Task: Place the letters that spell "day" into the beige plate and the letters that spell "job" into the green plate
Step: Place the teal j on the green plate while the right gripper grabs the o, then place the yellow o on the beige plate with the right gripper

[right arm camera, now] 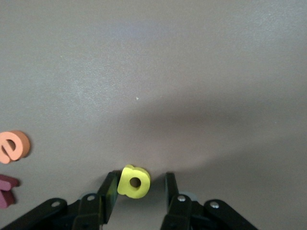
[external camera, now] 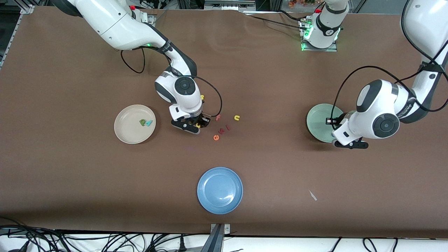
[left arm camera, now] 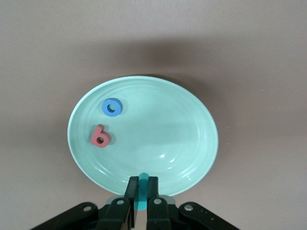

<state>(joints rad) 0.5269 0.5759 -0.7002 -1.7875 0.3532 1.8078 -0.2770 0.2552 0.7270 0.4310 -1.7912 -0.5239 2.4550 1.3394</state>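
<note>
My right gripper (right arm camera: 140, 184) is down at the table among the loose letters, open around the yellow rounded letter (right arm camera: 134, 181). One finger touches the letter and the other stands apart from it. The beige plate (external camera: 129, 134) holds the green rounded letter (external camera: 142, 122) and the teal "y" (external camera: 149, 123). My left gripper (left arm camera: 142, 188) hangs over the rim of the green plate (left arm camera: 163, 124), shut on the teal "j" (left arm camera: 142, 192). The blue "o" (left arm camera: 112, 106) and the red-pink "b" (left arm camera: 100, 136) lie in that plate.
Loose letters lie around the right gripper (external camera: 196, 126): a yellow "s" (external camera: 202, 97), a red "f" (external camera: 218, 117), a yellow "u" (external camera: 237, 118), an orange "e" (external camera: 216, 137), a "k" (external camera: 221, 131), an "i" (external camera: 228, 127). A blue plate (external camera: 220, 190) sits nearer the camera.
</note>
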